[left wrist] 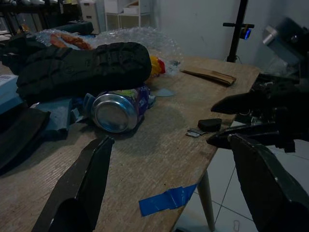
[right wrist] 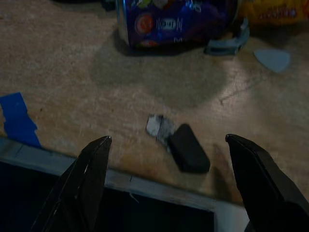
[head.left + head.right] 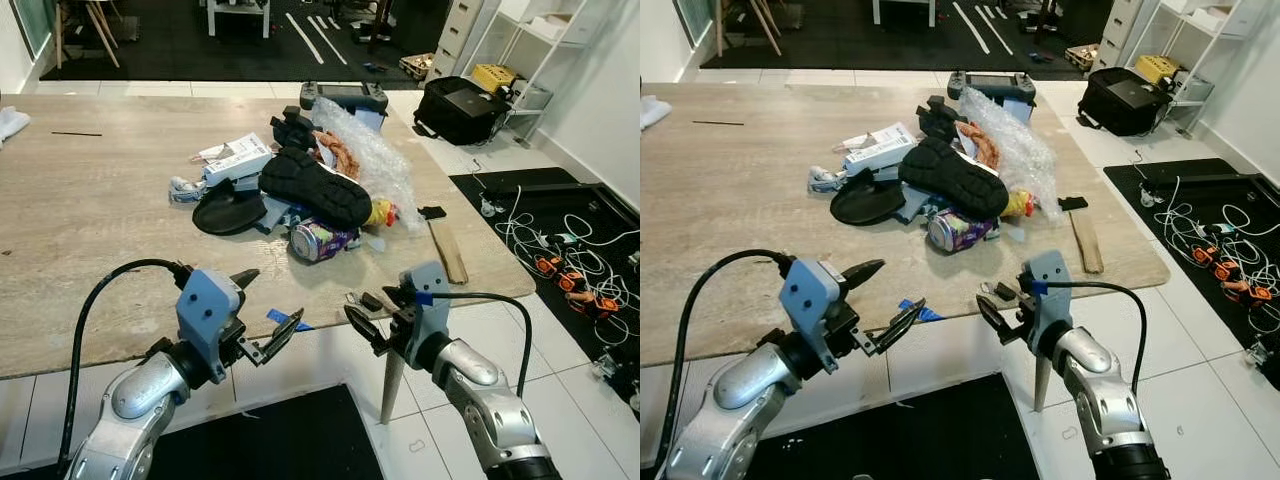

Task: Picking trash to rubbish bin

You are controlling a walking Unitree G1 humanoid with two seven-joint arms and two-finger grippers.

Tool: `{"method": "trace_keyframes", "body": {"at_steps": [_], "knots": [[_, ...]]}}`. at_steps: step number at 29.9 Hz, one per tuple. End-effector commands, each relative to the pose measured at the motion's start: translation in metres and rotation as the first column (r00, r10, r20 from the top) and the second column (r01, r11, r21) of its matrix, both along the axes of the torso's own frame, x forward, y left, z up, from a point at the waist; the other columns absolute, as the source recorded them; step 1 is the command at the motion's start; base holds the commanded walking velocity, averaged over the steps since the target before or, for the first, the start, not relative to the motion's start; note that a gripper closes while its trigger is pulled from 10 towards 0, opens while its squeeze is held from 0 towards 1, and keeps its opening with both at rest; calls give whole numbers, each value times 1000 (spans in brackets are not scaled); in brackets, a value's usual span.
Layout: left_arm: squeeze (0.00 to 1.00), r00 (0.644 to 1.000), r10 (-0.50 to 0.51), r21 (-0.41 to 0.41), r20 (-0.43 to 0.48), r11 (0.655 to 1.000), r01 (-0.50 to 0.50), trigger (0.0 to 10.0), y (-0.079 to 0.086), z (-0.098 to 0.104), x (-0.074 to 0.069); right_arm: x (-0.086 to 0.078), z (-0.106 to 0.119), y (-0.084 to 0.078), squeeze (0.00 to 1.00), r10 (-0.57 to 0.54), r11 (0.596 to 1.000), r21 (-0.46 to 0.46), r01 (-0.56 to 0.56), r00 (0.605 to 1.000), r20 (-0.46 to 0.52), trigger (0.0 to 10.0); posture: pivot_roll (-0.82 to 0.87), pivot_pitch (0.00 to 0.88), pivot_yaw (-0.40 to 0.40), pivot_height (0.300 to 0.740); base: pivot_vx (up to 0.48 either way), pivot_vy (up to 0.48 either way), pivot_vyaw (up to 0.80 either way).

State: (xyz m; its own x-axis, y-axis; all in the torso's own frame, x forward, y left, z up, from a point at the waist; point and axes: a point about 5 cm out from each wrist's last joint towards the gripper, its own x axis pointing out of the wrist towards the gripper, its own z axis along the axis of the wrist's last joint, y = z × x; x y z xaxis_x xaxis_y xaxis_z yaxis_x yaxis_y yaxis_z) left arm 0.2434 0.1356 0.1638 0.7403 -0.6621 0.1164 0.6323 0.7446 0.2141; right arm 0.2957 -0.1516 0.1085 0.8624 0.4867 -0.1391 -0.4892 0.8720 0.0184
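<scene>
Two grippers up at the counter's (image 3: 90,200) near edge, both spread wide, nothing held. Left gripper (image 3: 262,318) hovers by the blue tape scrap (image 3: 283,319). Right gripper (image 3: 372,322) lines up on the small black piece (image 2: 188,148). Trash pile w/ crushed can (image 3: 318,240) sits toward the right edge, untouched. Task looks barely begun. Can't spot a bin; pile's underside is hidden.

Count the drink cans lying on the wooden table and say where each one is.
1. A purple can lies on its side at the near edge of the trash pile, just in front of the black shoe. Others may be hidden under the pile.
</scene>
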Motion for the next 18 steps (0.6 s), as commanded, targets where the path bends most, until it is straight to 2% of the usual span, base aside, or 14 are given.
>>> {"method": "trace_keyframes", "body": {"at_steps": [1,18], "knots": [[0,1000,-28,22,-6,999,28,10000,-4,-1,-1,-2,-5,-5,0,-21,1000,-16,20,1000,-15,10000,-46,120,-96,740,0,0,0],[0,999,-33,31,-8,999,33,10000,-4,-1,-1,4,-13,-14,0,-68,997,-33,67,997,-41,10000,-44,123,-93,740,0,0,0]]}}
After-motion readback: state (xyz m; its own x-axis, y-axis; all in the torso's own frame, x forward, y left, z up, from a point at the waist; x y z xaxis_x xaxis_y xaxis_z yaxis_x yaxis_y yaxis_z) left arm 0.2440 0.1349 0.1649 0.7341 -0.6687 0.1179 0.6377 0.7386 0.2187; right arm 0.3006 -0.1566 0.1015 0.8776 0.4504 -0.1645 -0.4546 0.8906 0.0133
